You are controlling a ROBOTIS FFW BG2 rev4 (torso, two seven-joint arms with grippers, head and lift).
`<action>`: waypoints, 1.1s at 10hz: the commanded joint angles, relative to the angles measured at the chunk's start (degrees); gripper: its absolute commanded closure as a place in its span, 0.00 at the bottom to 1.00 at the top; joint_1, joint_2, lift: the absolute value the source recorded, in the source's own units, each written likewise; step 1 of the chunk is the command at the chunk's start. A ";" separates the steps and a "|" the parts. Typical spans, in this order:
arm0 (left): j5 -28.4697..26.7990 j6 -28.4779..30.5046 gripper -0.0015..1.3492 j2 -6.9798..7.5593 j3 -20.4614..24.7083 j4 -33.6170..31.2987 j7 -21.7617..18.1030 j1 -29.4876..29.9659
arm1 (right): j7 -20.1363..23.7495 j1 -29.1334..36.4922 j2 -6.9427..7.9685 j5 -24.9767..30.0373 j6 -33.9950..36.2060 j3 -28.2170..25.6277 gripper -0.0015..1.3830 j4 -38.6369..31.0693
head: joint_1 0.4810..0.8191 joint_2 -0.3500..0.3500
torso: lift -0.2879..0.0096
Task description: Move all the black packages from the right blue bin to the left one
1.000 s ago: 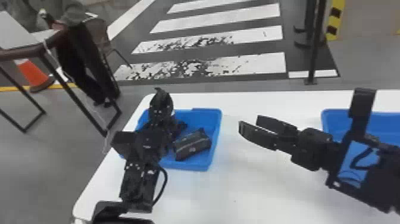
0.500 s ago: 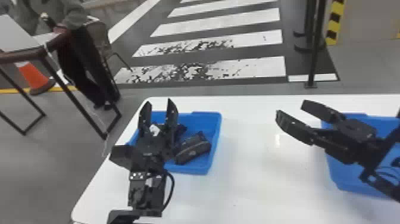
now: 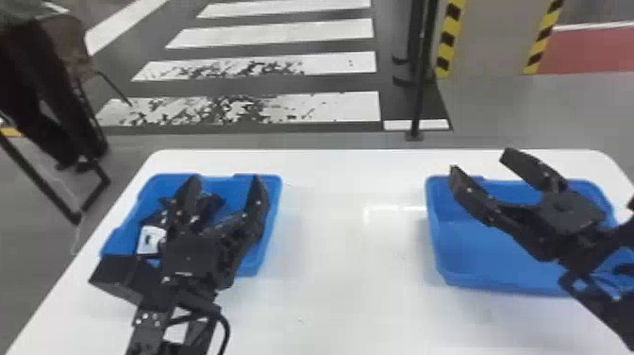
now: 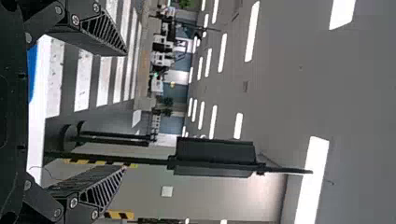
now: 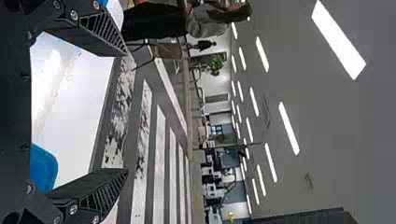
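Observation:
Over the left blue bin [image 3: 275,198] my left gripper [image 3: 224,181] is open, its fingers spread wide; black packages [image 3: 210,207] lie in that bin, partly hidden behind it, near a white patch. In the left wrist view the left gripper [image 4: 125,109] has nothing between its fingers. My right gripper [image 3: 481,163] is open above the right blue bin [image 3: 481,250], pointing toward the table's far side. The part of this bin's inside that shows holds no package; the arm covers the rest. The right wrist view has the right gripper [image 5: 127,112] apart over the white table.
Both bins stand on a white table [image 3: 344,264], with a wide stretch of tabletop between them. Beyond its far edge are a black post [image 3: 420,94] and a striped floor. A chair [image 3: 70,47] stands behind on the left.
The left gripper has opened wide over the left bin. The right gripper has moved right, from between the bins to over the right bin. The head view has shifted toward the right.

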 commanded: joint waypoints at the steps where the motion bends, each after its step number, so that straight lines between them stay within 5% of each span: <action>1: -0.11 6.71 0.16 0.30 -0.19 -5.34 -0.12 3.94 | -2.01 4.73 0.35 2.86 -0.63 -1.12 0.12 -4.35 | 0.63 0.65 | 0.39; 5: -4.34 10.36 0.16 -0.40 -0.19 -9.00 0.75 7.46 | -5.61 13.59 1.49 5.61 2.47 -3.75 0.12 -10.82 | 0.63 0.58 | 0.39; 11: -5.48 6.57 0.16 -1.72 1.41 -11.11 4.09 11.26 | -7.98 18.09 3.16 5.95 3.45 -6.49 0.12 -14.61 | 0.63 0.59 | 0.39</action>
